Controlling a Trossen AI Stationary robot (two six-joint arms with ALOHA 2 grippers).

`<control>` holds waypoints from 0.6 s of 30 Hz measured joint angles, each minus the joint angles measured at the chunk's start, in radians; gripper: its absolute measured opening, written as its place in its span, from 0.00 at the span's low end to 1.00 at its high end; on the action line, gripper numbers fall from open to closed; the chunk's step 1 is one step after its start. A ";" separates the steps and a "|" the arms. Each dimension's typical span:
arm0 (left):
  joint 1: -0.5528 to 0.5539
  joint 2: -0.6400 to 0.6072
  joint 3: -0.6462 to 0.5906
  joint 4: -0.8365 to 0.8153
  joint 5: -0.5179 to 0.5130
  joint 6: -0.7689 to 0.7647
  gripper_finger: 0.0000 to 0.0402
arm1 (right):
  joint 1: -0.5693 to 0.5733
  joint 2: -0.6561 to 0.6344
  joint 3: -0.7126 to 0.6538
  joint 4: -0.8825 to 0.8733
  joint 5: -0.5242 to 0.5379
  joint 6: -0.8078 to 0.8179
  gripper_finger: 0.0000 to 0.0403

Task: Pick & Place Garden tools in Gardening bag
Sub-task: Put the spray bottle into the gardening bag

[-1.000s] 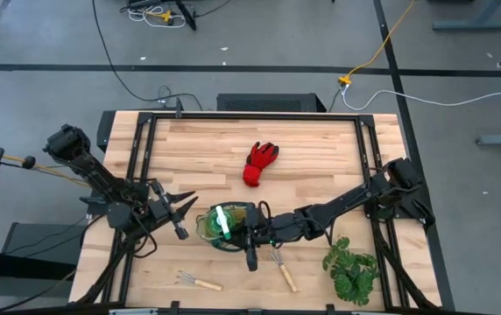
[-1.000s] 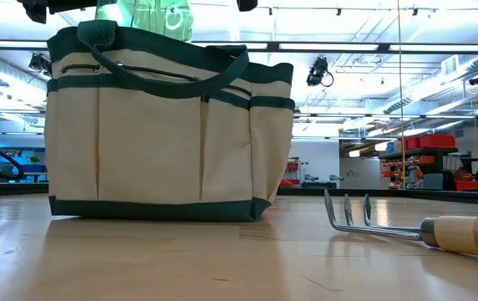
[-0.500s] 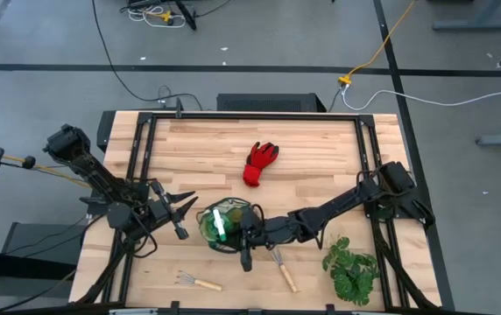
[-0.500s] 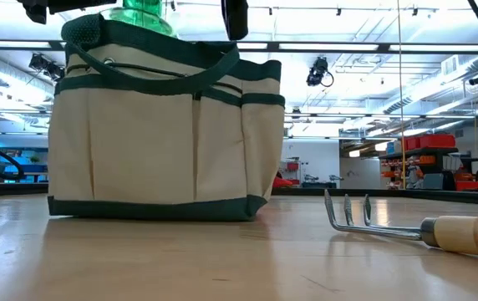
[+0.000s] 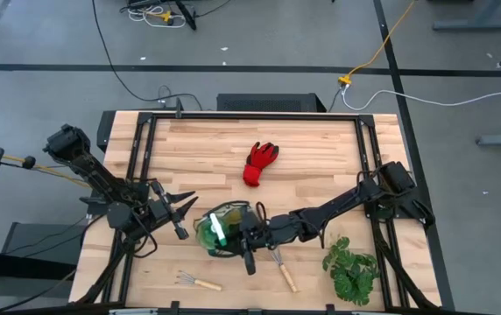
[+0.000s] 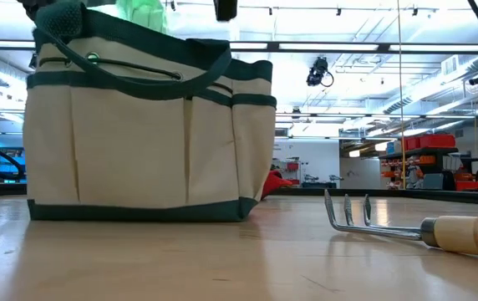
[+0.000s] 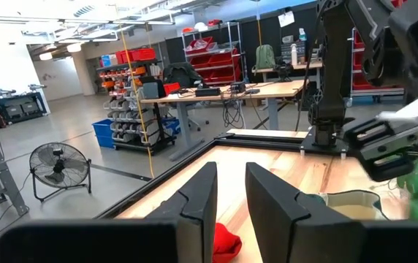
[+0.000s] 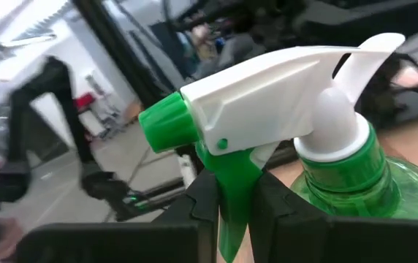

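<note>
The right arm reaches from the table's right edge far across toward the left, stretched low and nearly straight, its right gripper (image 5: 249,245) near the front middle of the table — fingers (image 8: 282,212) closed on the trigger of a spray bottle (image 8: 340,161). The left arm stands at the left edge, bent at the elbow, its left gripper (image 5: 179,210) pointing right with fingers (image 7: 202,197) spread apart, holding nothing.
</note>
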 joint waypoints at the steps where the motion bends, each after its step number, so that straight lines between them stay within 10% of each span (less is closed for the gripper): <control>1: 0.000 0.000 0.000 0.000 0.000 0.000 0.20 | 0.000 0.000 0.000 0.009 -0.016 -0.003 0.09; 18: 0.000 0.000 0.000 0.000 0.000 0.000 0.20 | 0.001 -0.037 0.000 -0.042 -0.042 -0.026 0.09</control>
